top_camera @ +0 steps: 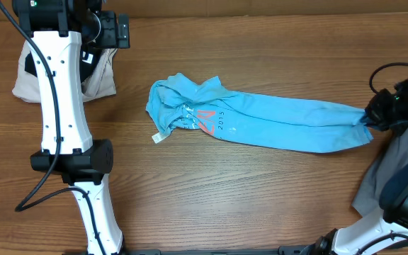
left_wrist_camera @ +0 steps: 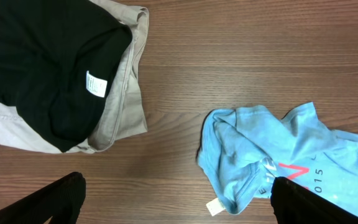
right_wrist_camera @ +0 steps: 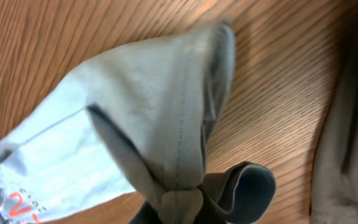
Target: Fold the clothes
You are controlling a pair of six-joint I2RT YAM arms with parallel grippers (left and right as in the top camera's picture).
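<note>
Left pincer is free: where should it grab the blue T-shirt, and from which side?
Probably the blue T-shirt's bunched end near the print, with the left pincer coming down from above. The folds stand raised there, and the right pincer is shut on the other end.

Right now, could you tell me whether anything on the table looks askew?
The blue T-shirt is drawn out into a long strip, bunched at one end, its other end pinched in the right gripper. A black garment lies crumpled on a beige garment.

Bright, even light with soft shadows; the T-shirt (right_wrist_camera: pixel 154 124) filling the right wrist view seems slightly blurred.
</note>
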